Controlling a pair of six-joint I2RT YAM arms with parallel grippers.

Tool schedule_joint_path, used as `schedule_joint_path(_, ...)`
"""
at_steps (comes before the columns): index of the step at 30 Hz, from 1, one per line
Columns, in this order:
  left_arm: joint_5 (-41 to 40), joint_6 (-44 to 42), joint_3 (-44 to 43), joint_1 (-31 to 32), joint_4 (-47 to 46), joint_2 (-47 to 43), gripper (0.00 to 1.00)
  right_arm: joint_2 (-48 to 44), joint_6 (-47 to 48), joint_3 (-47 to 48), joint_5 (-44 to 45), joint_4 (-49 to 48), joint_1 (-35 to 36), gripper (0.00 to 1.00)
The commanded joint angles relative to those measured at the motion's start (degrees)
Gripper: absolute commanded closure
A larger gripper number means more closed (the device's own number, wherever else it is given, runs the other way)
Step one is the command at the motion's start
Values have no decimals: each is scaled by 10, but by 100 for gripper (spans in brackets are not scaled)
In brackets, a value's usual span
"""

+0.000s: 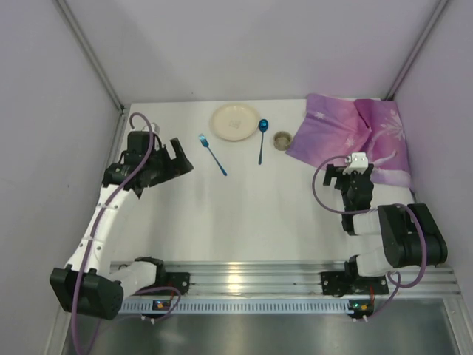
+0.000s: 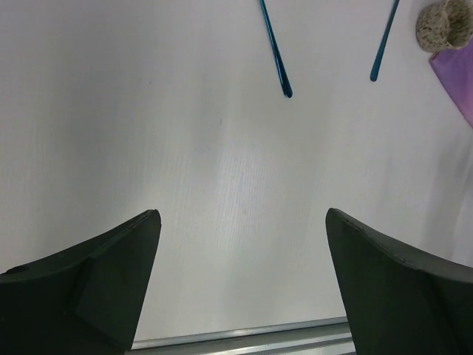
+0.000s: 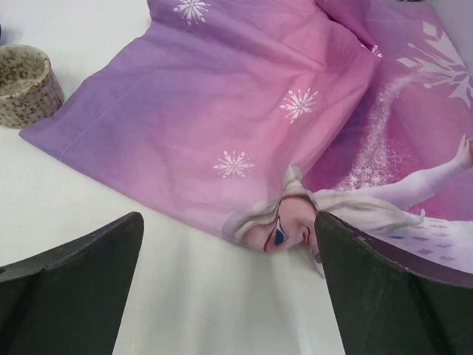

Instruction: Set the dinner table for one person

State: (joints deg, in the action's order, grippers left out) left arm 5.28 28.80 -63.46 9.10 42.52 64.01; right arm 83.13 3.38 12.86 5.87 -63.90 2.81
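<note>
Nearest, at the bottom of the overhead view, both arms rise from their bases at the edge of the white desk (image 1: 259, 222), which fills the middle of the frame; the left pincer (image 1: 179, 157) hangs at centre left, jaws spread wide and holding nothing, pointed across the desk toward the cutlery; the right pincer (image 1: 358, 166), just as wide and empty, hovers at the near edge of the purple placemat (image 1: 347, 129), which lies rumpled and folded over in the upper right; I judge it is lined up to take the cloth first, since the rest should sit upon it; farther off, along the top, a speckled cup (image 1: 282, 140), a blue spoon (image 1: 261, 140), what looks to be a blue fork (image 1: 212, 154) and a cream plate (image 1: 235, 120) sit in a loose row, parked there until the mat is spread.
</note>
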Motion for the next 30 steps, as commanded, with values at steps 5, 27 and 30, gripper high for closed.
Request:
schedule_joint_path(5, -133, 41, -45, -1, 88, -51, 1, 1, -25, 21, 9, -22, -12, 0)
schedule_joint_path(27, -35, 52, -11, -8, 11, -50, 15, 261, -233, 810, 90, 884, 19, 0)
schedule_joint_path(30, -30, 60, -3, -9, 15, -58, 16, 330, -252, 878, 77, 932, 15, 0)
